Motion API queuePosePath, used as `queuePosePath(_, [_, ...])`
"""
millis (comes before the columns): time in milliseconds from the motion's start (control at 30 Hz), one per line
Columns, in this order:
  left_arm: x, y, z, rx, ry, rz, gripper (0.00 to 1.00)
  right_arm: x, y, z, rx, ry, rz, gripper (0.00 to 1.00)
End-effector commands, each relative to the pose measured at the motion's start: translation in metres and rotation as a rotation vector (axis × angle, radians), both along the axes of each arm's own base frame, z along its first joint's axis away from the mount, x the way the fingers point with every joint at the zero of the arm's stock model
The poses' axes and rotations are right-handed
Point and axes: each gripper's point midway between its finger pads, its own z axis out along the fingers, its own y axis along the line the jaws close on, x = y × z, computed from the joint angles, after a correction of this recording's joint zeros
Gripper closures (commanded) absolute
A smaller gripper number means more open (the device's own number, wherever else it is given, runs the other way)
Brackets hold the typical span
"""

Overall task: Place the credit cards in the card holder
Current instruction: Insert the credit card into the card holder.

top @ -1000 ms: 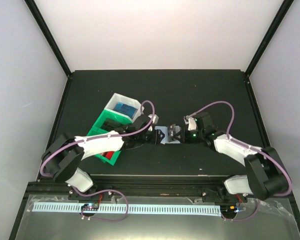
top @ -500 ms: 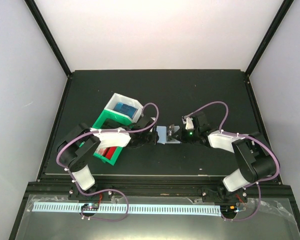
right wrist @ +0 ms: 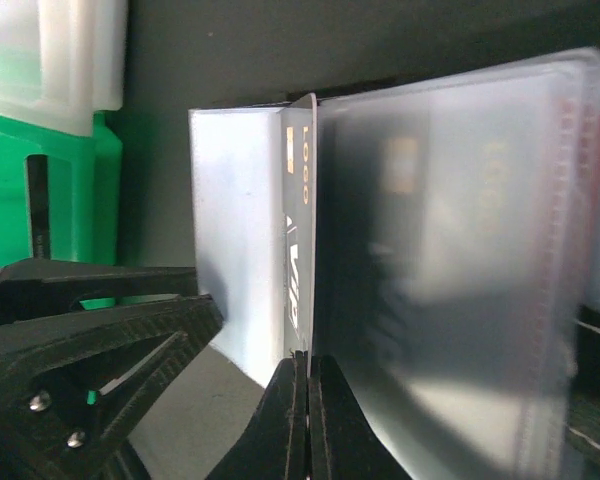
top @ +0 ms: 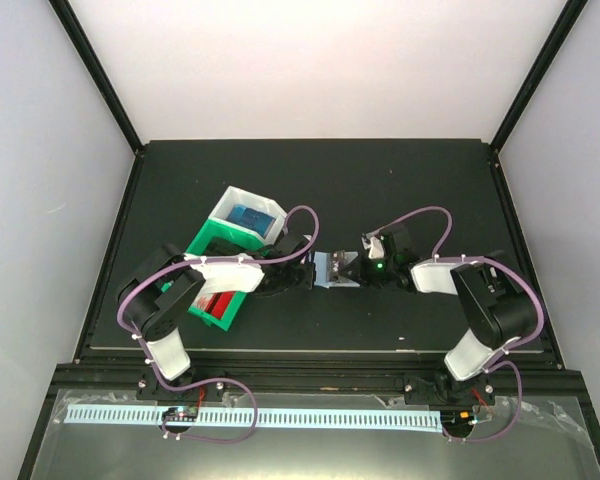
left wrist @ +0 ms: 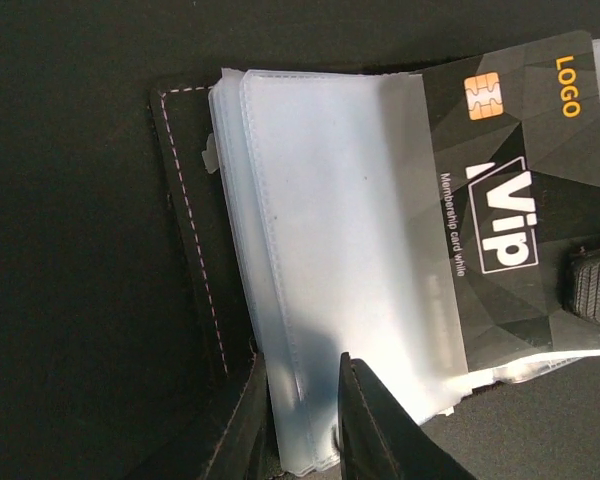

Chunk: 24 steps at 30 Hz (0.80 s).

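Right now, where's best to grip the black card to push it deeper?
Grip the black card by its bare end outside the clear sleeve, coming from the side opposite the stitched spine of the wallet; the rest lies under plastic.

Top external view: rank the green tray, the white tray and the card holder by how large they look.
Largest: green tray, though partly hidden.
Next: white tray, somewhat smaller.
Smallest: card holder, also partly hidden.
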Motion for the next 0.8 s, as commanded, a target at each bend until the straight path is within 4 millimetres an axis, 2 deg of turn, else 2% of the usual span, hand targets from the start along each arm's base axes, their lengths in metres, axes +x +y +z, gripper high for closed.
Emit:
queuePosePath(0, [0.001, 0.001, -0.007, 0.031, 0.014, -0.002, 0.78, -0.005, 0.011, 0.000, 0.079, 0.035, 0.033, 0.99])
queuePosePath(233, [0.001, 0.001, -0.005, 0.026, 0.012, -0.009, 0.75, -0.005, 0.017, -0.006, 0.106, 0.052, 0.053, 0.99])
queuePosePath(400, [-0.004, -0.005, -0.002, -0.019, 0.017, -0.034, 0.66, -0.004, 0.023, -0.009, 0.102, 0.053, 0.059, 0.99])
queuePosePath(633, [-0.006, -0.003, -0.002, -0.035, 0.012, -0.023, 0.61, -0.003, 0.039, -0.012, 0.069, 0.047, 0.085, 0.99])
queuePosePath(767, [-0.006, -0.003, 0.000, -0.039, 0.009, -0.025, 0.60, -0.001, 0.038, -0.014, 0.030, 0.037, 0.090, 0.93])
